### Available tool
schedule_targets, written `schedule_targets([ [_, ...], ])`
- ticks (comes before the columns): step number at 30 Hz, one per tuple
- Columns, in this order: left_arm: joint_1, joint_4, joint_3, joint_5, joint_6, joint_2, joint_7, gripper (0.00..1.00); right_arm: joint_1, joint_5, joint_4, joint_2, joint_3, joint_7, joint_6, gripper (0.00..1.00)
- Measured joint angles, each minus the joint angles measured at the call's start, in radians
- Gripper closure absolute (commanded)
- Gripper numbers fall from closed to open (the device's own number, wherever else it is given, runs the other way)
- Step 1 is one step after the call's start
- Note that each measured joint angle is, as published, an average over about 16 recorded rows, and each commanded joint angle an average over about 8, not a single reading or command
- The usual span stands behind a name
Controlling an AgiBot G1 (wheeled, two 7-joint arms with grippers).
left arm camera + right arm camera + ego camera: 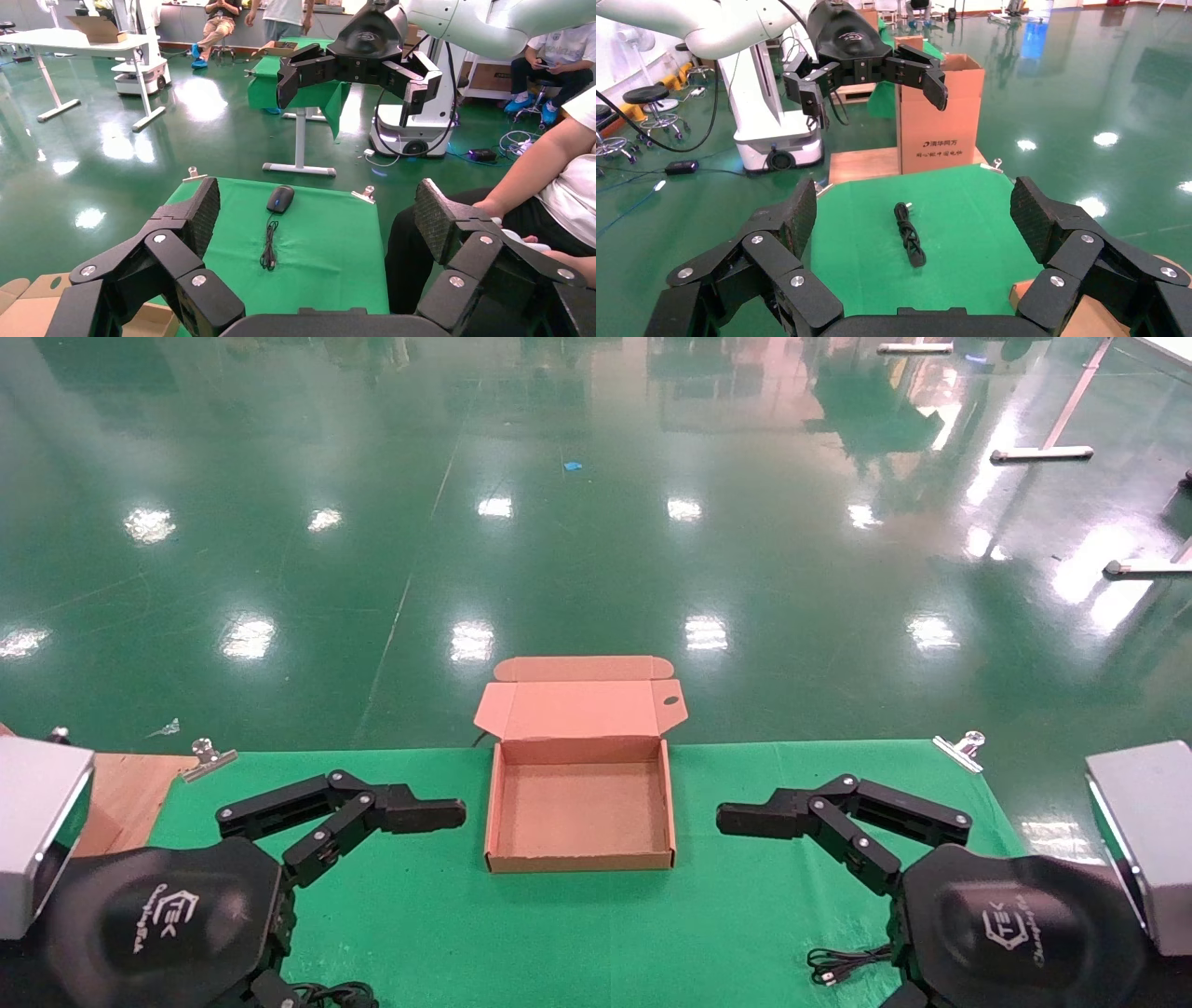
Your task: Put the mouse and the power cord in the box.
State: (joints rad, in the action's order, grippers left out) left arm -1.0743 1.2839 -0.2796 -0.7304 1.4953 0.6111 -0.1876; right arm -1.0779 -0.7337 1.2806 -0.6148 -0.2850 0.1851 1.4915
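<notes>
Cardboard box [579, 817] is lying open between the left gripper [438, 814] and right gripper [745, 820], both hovering with jaws released; mouse [280, 199] and power cord [909, 234] are resting on the worktop [596, 933]

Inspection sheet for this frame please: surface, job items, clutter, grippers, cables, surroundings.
Surface: green cloth clipped over the table.
Job's things: box open and empty, centred; mouse and power cord lie on the cloth, outside it.
Clutter: brown carton beyond the table's end.
Grippers: left gripper and right gripper open, empty, flanking the box.
Cables: mouse cable bundled beside the mouse.
Surroundings: glossy green floor; seated people in the left wrist view.
</notes>
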Motion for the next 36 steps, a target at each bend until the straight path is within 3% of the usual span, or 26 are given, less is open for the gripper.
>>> schedule_targets([
  [29,-0.001,-0.002,-0.001,-0.001,-0.001,0.001,0.001,0.00,0.000,0.000,0.000,0.000,0.000,0.000,0.000,0.00],
  [36,-0.020,0.000,-0.024,-0.053,0.009,-0.001,-0.001,0.00,-0.020,-0.059,0.002,0.007,-0.017,-0.017,0.008,0.00],
])
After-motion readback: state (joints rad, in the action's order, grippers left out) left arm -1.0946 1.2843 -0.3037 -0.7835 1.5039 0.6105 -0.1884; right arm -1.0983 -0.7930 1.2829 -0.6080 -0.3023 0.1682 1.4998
